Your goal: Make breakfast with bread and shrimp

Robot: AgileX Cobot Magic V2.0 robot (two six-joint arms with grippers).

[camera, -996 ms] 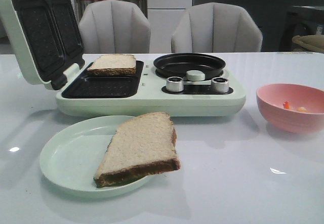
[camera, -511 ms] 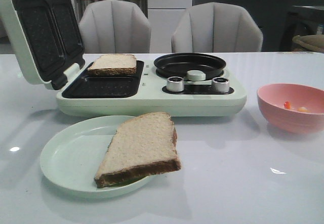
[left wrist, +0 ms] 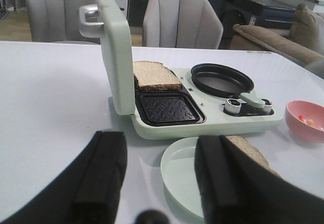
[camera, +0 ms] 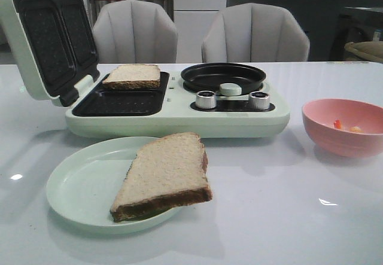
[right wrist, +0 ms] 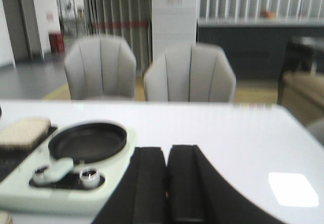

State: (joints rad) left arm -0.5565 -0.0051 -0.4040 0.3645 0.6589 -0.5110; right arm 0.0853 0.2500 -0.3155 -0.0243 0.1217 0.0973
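One bread slice (camera: 131, 75) lies on the far plate of the open sandwich maker (camera: 179, 118); it also shows in the left wrist view (left wrist: 156, 76). The second bread slice (camera: 166, 173) lies on the pale green plate (camera: 78, 187), overhanging its right rim. Small orange shrimp pieces (camera: 346, 126) lie in the pink bowl (camera: 344, 139). My left gripper (left wrist: 159, 150) is open and empty, above the table near the plate (left wrist: 182, 176). My right gripper (right wrist: 167, 155) is shut, well short of the maker's round pan (right wrist: 87, 141). A thin orange sliver shows in its seam. Neither gripper shows in the front view.
The maker's lid (camera: 45, 40) stands open at the left. Two knobs (camera: 206, 99) and a pan handle sit at its front right. Two grey chairs (camera: 134, 32) stand behind the table.
Nothing on the table has moved; the front view only shifts slightly from side to side.
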